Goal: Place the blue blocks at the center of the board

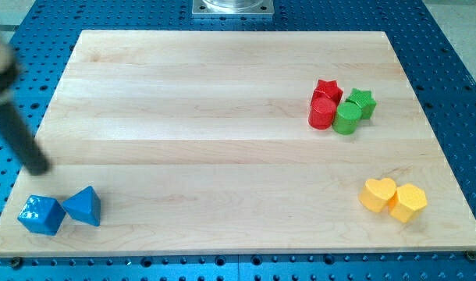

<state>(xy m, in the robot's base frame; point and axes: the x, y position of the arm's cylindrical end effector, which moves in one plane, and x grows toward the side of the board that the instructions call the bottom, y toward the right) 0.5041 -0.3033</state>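
Tip (38, 167) free above blue cube (41, 215), blue triangle (83, 206); pair lies left-right.

The pale wooden worktop (222, 117) carries red (324, 105) and green (353, 109) blocks right of the blue pair (60, 211), yellow blocks (392, 198) farther right.

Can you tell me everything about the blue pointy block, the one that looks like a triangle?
The blue triangular block looks like smooth, shiny plastic. It lies near the wooden board's bottom-left corner, with one point aimed toward the view's left. That point meets or nearly meets the blue cube-like block beside it. My tip, the end of the dark rod, sits above and to the left of it, not touching.
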